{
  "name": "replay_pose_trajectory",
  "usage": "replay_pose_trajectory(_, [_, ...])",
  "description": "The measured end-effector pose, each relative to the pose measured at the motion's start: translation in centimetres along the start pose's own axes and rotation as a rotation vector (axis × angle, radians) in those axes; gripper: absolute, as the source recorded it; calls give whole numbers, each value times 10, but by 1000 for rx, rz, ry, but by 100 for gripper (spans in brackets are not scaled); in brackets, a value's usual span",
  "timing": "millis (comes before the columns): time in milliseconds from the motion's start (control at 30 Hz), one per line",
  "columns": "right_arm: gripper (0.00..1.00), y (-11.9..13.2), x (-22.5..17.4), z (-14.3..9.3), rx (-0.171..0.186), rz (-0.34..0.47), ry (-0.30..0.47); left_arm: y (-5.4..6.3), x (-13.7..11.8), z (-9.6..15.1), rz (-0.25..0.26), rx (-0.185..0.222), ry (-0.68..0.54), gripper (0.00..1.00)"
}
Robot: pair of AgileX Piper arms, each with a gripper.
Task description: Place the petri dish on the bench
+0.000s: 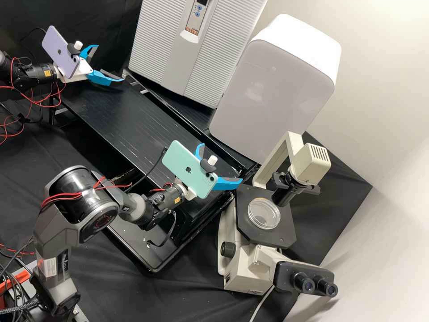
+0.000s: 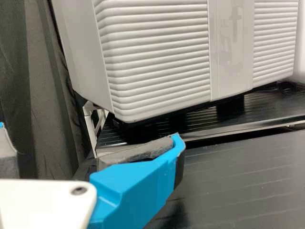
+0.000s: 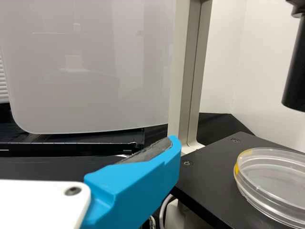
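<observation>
My right end effector (image 1: 221,163) is spread wide, its blue fingers apart beside the microscope; a mint phone (image 1: 190,169) on the wrist covers part of it in the high view, and its own wrist view cuts off one finger. Just past it, the petri dish (image 1: 263,213) lies flat on the microscope's black stage (image 1: 287,226), broad face up; it is round, so I can give it no long axis. An orange-yellow patch marks its rim on the side by the upright post (image 3: 183,71), and in the right wrist view the frame crops the dish. Its clear walls make its contents hard to make out. The black condenser tube (image 1: 286,193) hangs over the stage near the dish. Alongside runs the ribbed black counter (image 1: 129,120), scuffed at its edges. Well apart, by the counter's other end, my left end effector (image 1: 110,62) is also spread wide, a lilac phone (image 1: 61,51) hiding some of its mount. Farther back stand a glossy white cabinet (image 1: 272,85) and a ridged grey-white unit (image 1: 156,49), its top cut off, with black drapes (image 1: 98,22) and a pale wall (image 1: 380,89) behind.
</observation>
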State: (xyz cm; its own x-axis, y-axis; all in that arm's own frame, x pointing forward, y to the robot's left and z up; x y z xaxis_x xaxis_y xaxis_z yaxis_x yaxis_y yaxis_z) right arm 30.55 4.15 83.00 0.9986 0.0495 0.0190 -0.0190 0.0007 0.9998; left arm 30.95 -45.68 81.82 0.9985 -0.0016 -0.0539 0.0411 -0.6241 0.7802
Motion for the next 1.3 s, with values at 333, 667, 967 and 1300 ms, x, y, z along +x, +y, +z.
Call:
replay_pose_trajectory(333, [100, 0, 0, 0, 0, 0, 0, 0, 0, 0, 0, 0, 0, 100])
replay_pose_trajectory(667, [100, 8, -26, 11, -3, 43, -25, 0, 0, 0, 0, 0, 0, 100])
replay_pose_trajectory(967, [100, 33, -65, 27, -23, 186, -33, 0, 0, 0, 0, 0, 0, 100])
replay_pose_trajectory(1300, [100, 56, -76, 61, -30, 302, -143, 0, 0, 0, 0, 0, 0, 100])
